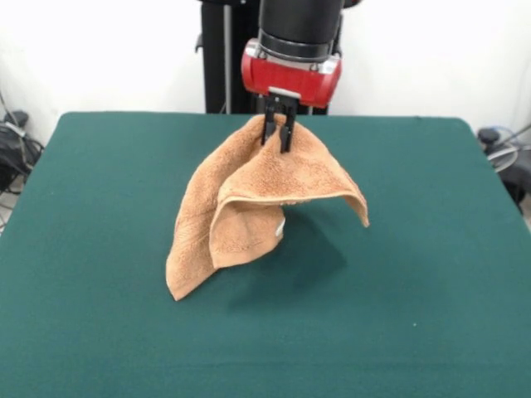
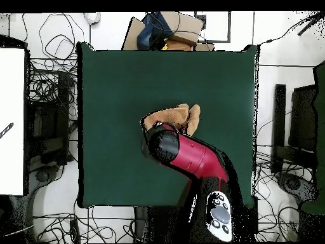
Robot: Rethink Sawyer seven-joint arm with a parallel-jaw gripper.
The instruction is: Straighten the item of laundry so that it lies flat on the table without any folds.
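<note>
The orange-tan towel (image 1: 249, 186) hangs in a tent shape over the green table (image 1: 415, 249), pinched at its top. My gripper (image 1: 280, 133) is shut on that raised part, its black fingers pressed into the cloth. The towel's lower corner (image 1: 178, 286) rests on the table to the left, and a right flap (image 1: 353, 203) hangs free in the air. From overhead, only a strip of the towel (image 2: 174, 117) shows beyond the red arm (image 2: 190, 155), which hides the gripper.
Cables and equipment (image 2: 44, 95) surround the table (image 2: 114, 76) on the floor. Cardboard and a dark bag (image 2: 162, 32) lie past one edge. Cables (image 1: 12, 145) sit at the table's left side in the front view.
</note>
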